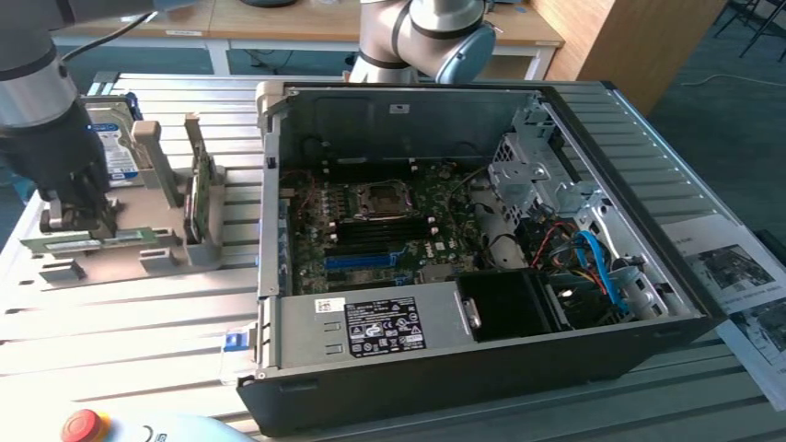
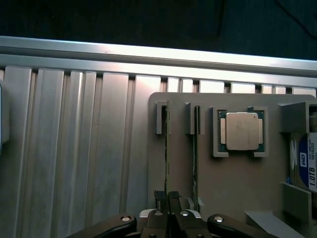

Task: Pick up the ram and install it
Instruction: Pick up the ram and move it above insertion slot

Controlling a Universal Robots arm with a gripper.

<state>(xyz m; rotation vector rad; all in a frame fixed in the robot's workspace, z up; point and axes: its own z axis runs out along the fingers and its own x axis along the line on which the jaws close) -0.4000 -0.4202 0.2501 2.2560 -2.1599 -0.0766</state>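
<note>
The ram [image 2: 167, 148] is a thin green stick seen edge-on, lifted out of its slot in the grey fixture [image 2: 233, 183]. My gripper [image 2: 167, 197] sits over its middle, its two black fingertips [image 2: 159, 196] pressed against either side of the stick. A second green stick [image 2: 195, 148] stands in the slot beside it. In the exterior view the gripper [image 1: 80, 216] holds the green stick [image 1: 98, 241] above the fixture on that view's left. The open computer case [image 1: 406, 368] holds the motherboard [image 1: 368, 216] with its memory slots [image 1: 368, 238].
A square silver processor chip [image 2: 241, 130] rests in a pocket of the fixture. A labelled hard drive [image 1: 117, 147] stands behind the gripper. A ribbed metal table [image 2: 74, 148] carries everything; a red stop button [image 1: 81, 425] and printed sheets [image 1: 737, 276] lie near its edges.
</note>
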